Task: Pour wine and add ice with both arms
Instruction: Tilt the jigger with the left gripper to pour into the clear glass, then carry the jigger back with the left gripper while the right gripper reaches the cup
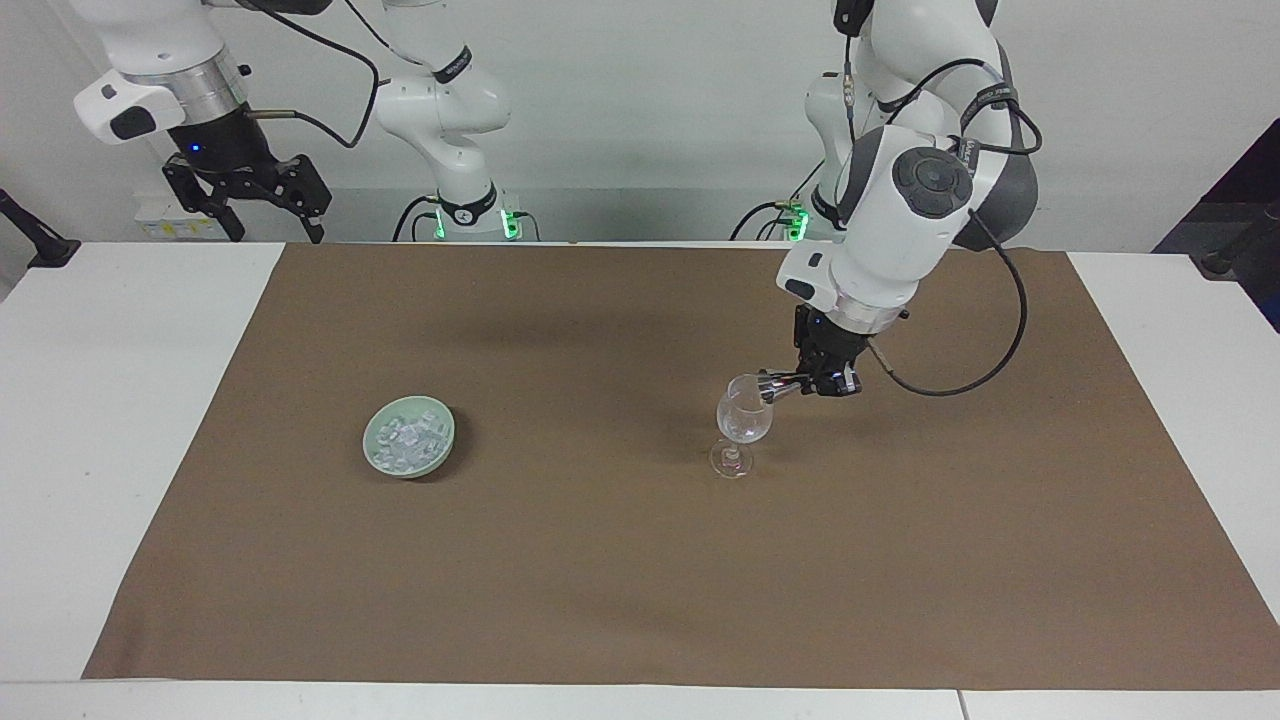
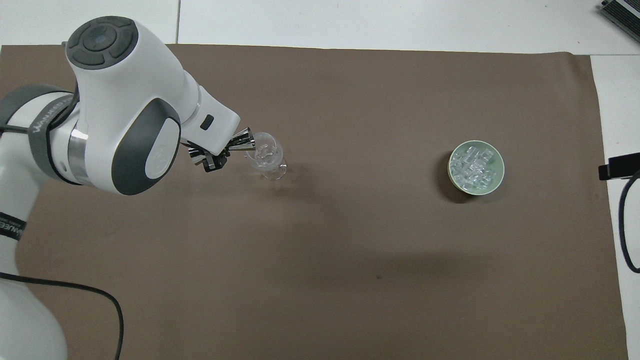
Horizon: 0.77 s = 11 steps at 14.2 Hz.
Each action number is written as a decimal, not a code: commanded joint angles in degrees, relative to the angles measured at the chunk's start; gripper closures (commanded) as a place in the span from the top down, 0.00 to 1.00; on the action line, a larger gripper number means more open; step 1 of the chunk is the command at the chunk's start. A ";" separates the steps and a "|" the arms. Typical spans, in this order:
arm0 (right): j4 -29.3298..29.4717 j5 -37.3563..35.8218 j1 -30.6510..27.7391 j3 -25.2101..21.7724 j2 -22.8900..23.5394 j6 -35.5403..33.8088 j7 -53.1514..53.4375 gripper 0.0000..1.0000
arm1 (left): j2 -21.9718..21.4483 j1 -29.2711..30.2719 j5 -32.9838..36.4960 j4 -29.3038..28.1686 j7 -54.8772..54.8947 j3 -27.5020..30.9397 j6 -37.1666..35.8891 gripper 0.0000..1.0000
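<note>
While the right arm waits raised at its own end of the desk [image 1: 120,420], its tool [image 1: 262,215] hangs above the desk's robot-side edge with fingers spread apart, holding nothing.

Over the brown mat [image 1: 640,560], the left arm reaches down toward the glass [image 1: 742,425]. The left tool [image 1: 822,378] is clamped on a small metal jigger [image 1: 775,383], which lies tipped on its side so that its mouth meets the rim of the glass. In the overhead view the jigger [image 2: 242,142] shows as a shiny double cone pointing from the left tool [image 2: 212,159] into the glass [image 2: 267,159].

The glass stands upright on its foot on the mat, toward the left arm's end, with clear contents in its bowl; I cannot tell what they are.

The ice [image 1: 410,440] lies heaped in a pale green bowl [image 1: 375,455] on the mat, toward the right arm's end and well apart from the glass. From overhead the ice [image 2: 475,165] fills most of the bowl [image 2: 452,177].
</note>
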 commanded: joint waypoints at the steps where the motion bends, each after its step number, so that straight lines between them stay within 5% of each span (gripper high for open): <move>1: -0.47 1.08 -0.35 0.30 -0.75 -0.31 1.08 1.00 | 0.24 -0.96 0.66 1.49 -1.38 1.39 -0.38 0.00; 6: -0.47 1.08 -0.35 0.30 -0.75 -0.31 1.08 1.00 | -1.79 4.39 -2.93 1.40 5.54 1.48 -1.26 0.00; 11: -0.65 1.08 -1.48 0.38 -0.83 -1.09 1.08 1.00 | -1.09 17.83 -15.49 0.61 25.30 1.13 -5.64 0.00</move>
